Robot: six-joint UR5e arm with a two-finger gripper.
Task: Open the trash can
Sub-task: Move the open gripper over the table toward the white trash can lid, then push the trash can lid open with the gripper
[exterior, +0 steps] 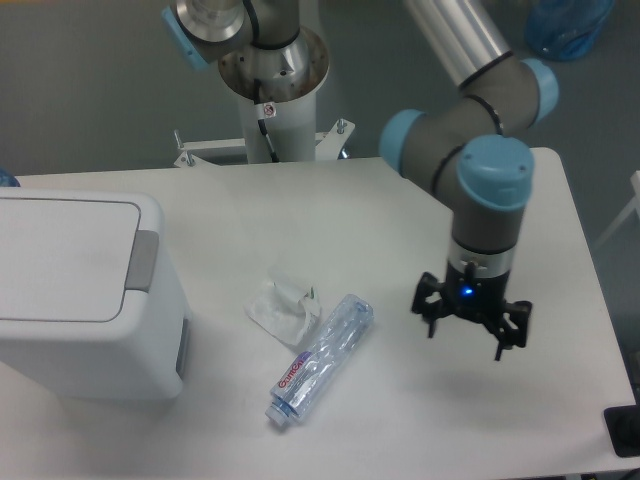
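**Crossing toward a closed bin with litter in the lane**

Steering from my end, I have the black two-finger gripper (467,327) hanging above the white table (330,205) with its fingers spread apart and nothing between them. The large boxy white plastic trash can (85,300) sits well to the left of the gripper at the table's left edge, its flat lid down and the grey rectangular push tab (142,261) on the rim facing the gripper.

Between the gripper and the trash can lie a crushed clear plastic bottle (320,357) with a red-and-white label and a crumpled scrap of clear wrapper (284,303), touching or nearly so. If I travel low, I judge the fingers could clip the bottle and roll it into the bin. Pressing off the tab, on the bare lid, would likely do nothing, or nudge the light bin sideways.

The bin's left side is cut off by the frame, so I cannot see a hinge. How high the gripper hangs is hard to judge from this one view.
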